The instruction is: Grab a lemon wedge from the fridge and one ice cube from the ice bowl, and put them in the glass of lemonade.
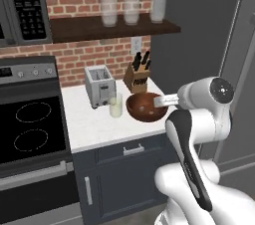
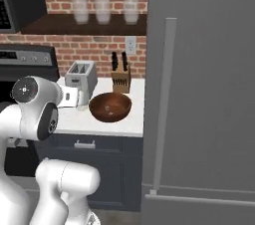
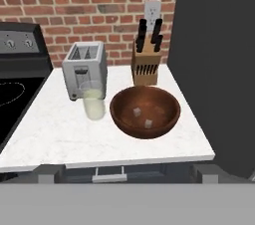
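While the arm is drawn back above the front edge of the white worktop (image 3: 60,134), its jaws stand spread wide with nothing between them; the gripper (image 3: 127,181) looks down over the worktop from the front. On that worktop the wide brown wooden bowl (image 3: 145,111) sits near the right end, close to the closed dark-grey fridge (image 2: 199,94) with its long silver handle (image 2: 164,104). Inside the bowl lie a few small whitish ice cubes (image 3: 148,123), resting on its bottom. Just left of the bowl stands the glass of lemonade (image 3: 93,100), upright, very close to the bowl's rim, though whether they touch cannot be told. Behind the glass is a silver toaster (image 3: 84,68), and behind the bowl a wooden knife block (image 3: 146,64) stands against the brick wall. A black stove (image 1: 30,124) adjoins the worktop on the left, and tall frosted glasses (image 1: 131,4) stand in a row on the dark shelf (image 1: 99,29) above.
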Robot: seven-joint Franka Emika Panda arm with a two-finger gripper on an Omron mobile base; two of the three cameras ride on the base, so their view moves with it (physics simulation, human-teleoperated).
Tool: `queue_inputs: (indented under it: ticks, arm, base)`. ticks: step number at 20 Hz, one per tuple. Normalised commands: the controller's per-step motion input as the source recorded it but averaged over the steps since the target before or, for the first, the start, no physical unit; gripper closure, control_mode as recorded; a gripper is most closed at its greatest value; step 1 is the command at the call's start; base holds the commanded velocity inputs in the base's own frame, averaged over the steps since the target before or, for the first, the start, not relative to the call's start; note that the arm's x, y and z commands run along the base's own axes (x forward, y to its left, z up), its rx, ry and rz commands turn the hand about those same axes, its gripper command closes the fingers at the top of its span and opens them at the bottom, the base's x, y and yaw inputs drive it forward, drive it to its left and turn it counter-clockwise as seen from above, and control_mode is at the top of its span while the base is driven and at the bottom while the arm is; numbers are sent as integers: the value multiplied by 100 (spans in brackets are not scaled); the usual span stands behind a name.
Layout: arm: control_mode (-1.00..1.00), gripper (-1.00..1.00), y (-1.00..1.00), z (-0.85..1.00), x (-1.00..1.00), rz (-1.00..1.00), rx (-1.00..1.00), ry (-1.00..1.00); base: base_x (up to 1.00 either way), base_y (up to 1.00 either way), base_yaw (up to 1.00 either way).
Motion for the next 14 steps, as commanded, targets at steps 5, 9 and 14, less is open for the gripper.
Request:
queue_inputs:
  ticks: [5, 9, 14]
  arm:
    - [100, -100, 0, 0, 0, 0, 0, 0]
    - [100, -100, 0, 0, 0, 0, 0, 0]
    - [100, -100, 0, 0, 0, 0, 0, 0]
  base:
    - [5, -13, -11]
    - [15, 0, -16]
    - [21, 0, -19]
